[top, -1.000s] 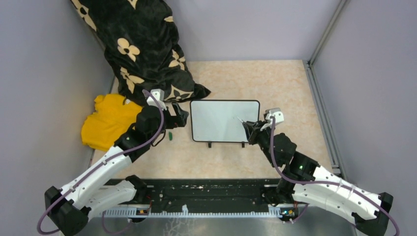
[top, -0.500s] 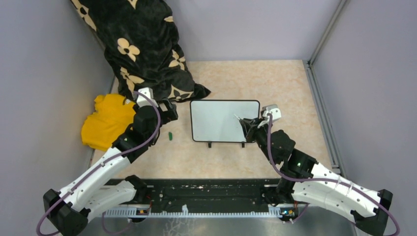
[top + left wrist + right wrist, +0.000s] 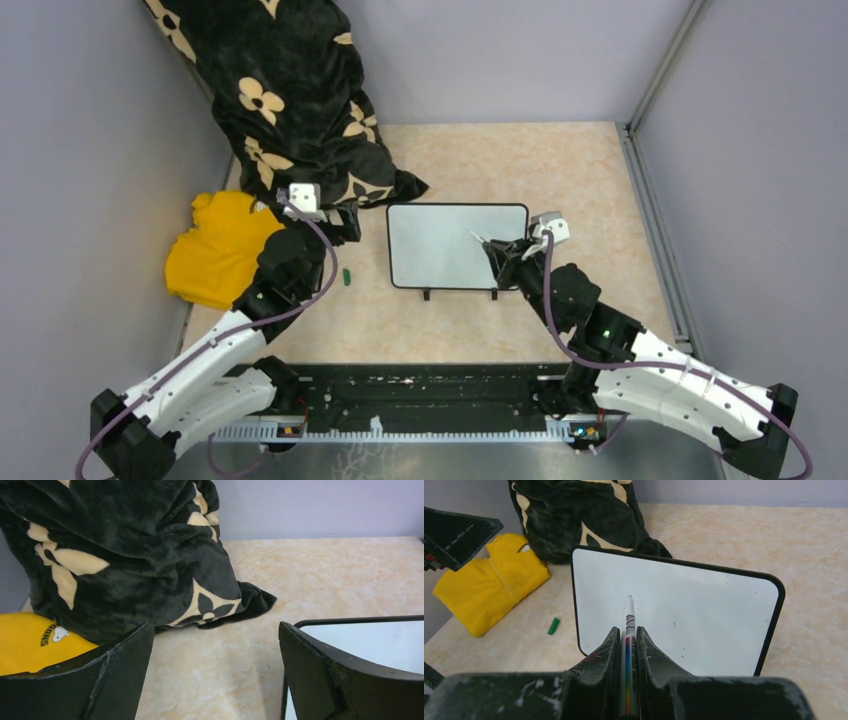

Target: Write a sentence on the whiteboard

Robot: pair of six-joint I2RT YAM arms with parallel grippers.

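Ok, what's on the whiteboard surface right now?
Nothing written: the whiteboard looks blank apart from tiny specks. The marker in the right gripper points at it, covering a strip of its near edge.

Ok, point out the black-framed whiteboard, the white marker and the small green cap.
black-framed white whiteboard (image 3: 704,610): right wrist view, bare white face.
white marker (image 3: 628,615): right wrist view, barrel near the tip.
small green cap (image 3: 553,625): right wrist view, its middle.

A robot lab cell: plain lilac walls (image 3: 500,60) and a metal rail (image 3: 652,225) enclose a marbled tabletop (image 3: 560,170).
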